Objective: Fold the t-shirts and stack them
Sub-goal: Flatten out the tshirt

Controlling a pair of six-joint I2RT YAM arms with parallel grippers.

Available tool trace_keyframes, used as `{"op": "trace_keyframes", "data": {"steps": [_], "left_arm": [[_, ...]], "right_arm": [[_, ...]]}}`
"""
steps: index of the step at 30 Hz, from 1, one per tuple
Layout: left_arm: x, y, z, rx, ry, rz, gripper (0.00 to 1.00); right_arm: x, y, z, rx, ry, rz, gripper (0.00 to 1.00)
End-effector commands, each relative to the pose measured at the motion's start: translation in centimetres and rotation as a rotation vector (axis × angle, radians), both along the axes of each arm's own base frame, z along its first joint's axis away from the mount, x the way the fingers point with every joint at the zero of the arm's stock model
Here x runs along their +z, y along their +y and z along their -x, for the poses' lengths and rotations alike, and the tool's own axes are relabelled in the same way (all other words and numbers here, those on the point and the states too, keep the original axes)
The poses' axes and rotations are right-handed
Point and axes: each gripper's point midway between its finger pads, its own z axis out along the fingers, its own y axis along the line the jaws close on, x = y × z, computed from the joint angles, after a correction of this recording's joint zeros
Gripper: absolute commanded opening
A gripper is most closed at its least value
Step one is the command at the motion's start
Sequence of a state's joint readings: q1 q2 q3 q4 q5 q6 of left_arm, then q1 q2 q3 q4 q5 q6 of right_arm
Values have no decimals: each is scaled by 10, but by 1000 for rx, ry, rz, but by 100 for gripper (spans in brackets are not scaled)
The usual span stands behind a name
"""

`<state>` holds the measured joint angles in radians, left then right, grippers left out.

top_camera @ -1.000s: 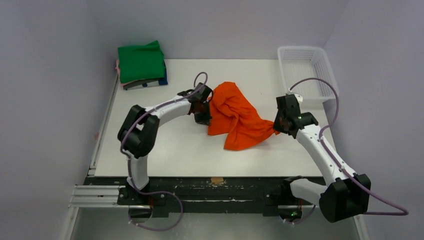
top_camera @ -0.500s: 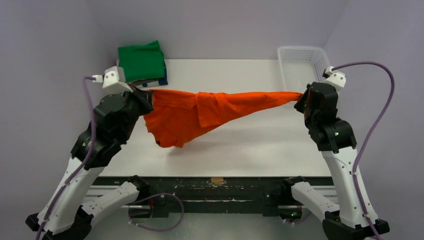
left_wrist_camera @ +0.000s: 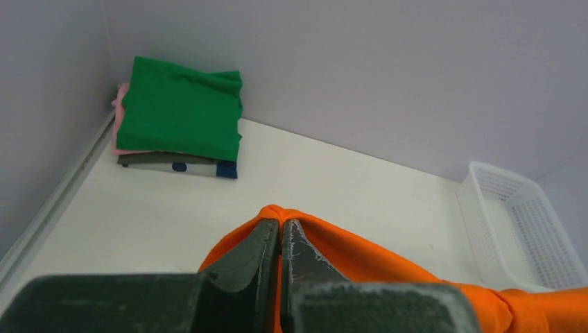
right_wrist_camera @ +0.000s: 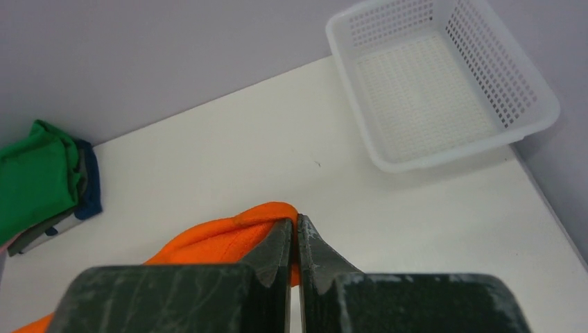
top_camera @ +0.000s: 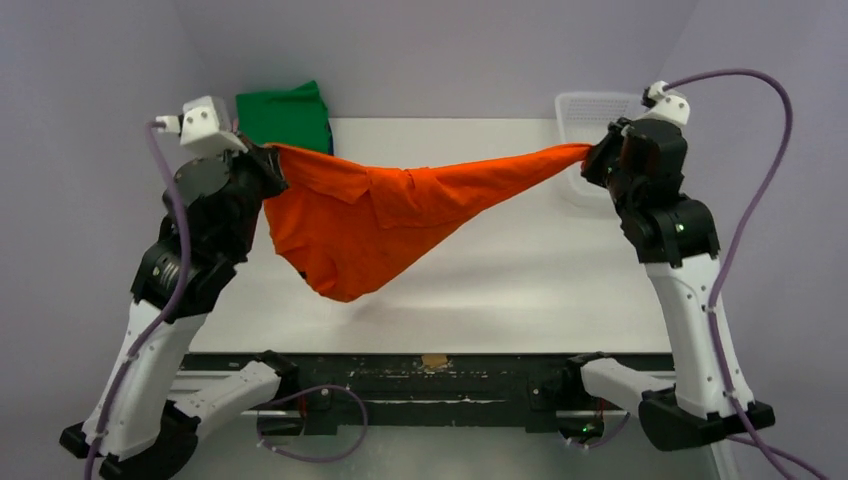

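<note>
**Left gripper [left_wrist_camera: 281, 229] and right gripper [right_wrist_camera: 297, 225]: both pinched tight on the orange tee [top_camera: 370, 225]**

Clamped at opposite ends, each pair of fingers closed with a fold of orange cloth between them, plain in both wrist views. Strung between the raised arms above the table [top_camera: 520, 290]. Taut along the top edge, roped into a thin twist toward the right, sagging in a loose bag toward the left. Apparently hanging free of the tabletop, judging by the shadow underneath.

At the far-left corner, a folded stack: green tee [left_wrist_camera: 180, 107] on top, pink tee [left_wrist_camera: 119, 114] and dark blue tee [left_wrist_camera: 225, 170] below. At the far-right corner, the white mesh basket [right_wrist_camera: 457, 156].

Judged to be the spreading step, ahead of the first fold. For a clean result:

- Hold both pinches firm and level.
- Lower both ends at one pace, letting the hanging bag land first, then draw lightly to lay the rest out flat.
- Aim for mid-table, well apart from the stack and the basket.
- Avoid pulling wider, given the risk of slipping from so thin a pinch on the right.
- Expect a regrasp afterwards. Which parts of the tee are held is impossible to tell from here.
</note>
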<state>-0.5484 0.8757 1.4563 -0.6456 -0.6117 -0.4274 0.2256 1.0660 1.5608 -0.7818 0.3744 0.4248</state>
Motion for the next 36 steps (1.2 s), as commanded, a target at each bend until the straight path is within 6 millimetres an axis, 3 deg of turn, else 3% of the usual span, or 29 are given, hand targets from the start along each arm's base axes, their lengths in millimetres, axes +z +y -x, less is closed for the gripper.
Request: {"op": "trace_keyframes", "data": {"steps": [1, 4, 6, 10, 12, 13, 15, 16, 17, 18, 20, 21, 24, 28, 31, 33, 36], "left_arm": [[-20, -14, -67, -9, 153, -30, 0], [-76, -26, -96, -17, 343, -63, 0], [-121, -47, -105, -95, 458, -53, 0], [-227, -69, -102, -153, 733, -26, 0], [-265, -72, -101, -146, 831, -32, 0], [-280, -71, -101, -136, 876, -43, 0], [-300, -71, -106, -115, 927, -65, 0], [-306, -70, -110, -103, 942, -77, 0], [-310, -69, -116, -88, 950, -84, 0], [-310, -68, -122, -74, 952, -86, 0], [-304, -71, -137, -71, 931, -70, 0], [-298, -73, -147, -76, 904, -56, 0], [-276, -78, -171, -86, 844, -29, 0], [-248, -78, -180, -100, 780, -33, 0], [-250, -78, -166, -121, 802, -20, 0], [-272, -78, -144, -136, 858, 0, 0], [-302, -82, -109, -175, 919, 58, 0]], "right_arm": [[-74, 15, -42, 37, 287, 43, 0], [-143, 14, -45, 15, 497, 69, 0], [-186, 14, -38, 23, 608, 72, 0], [-258, -1, -19, -2, 821, 86, 0], [-290, -13, -15, -42, 898, 100, 1], [-305, -19, -14, -59, 946, 114, 7], [-310, -30, -19, -123, 969, 159, 22], [-305, -34, -25, -147, 947, 178, 33], [-297, -35, -31, -164, 916, 194, 50], [-286, -35, -37, -173, 875, 212, 59], [-260, -27, -49, -160, 783, 254, 62], [-250, -18, -55, -126, 738, 275, 62], [-235, 42, -70, 111, 619, 290, 62], [-239, 148, -81, 477, 493, 109, 61], [-231, 216, -90, 662, 436, 52, 61], [-233, 247, -107, 697, 440, 40, 61], [-228, 275, -141, 692, 408, 28, 61]]}}
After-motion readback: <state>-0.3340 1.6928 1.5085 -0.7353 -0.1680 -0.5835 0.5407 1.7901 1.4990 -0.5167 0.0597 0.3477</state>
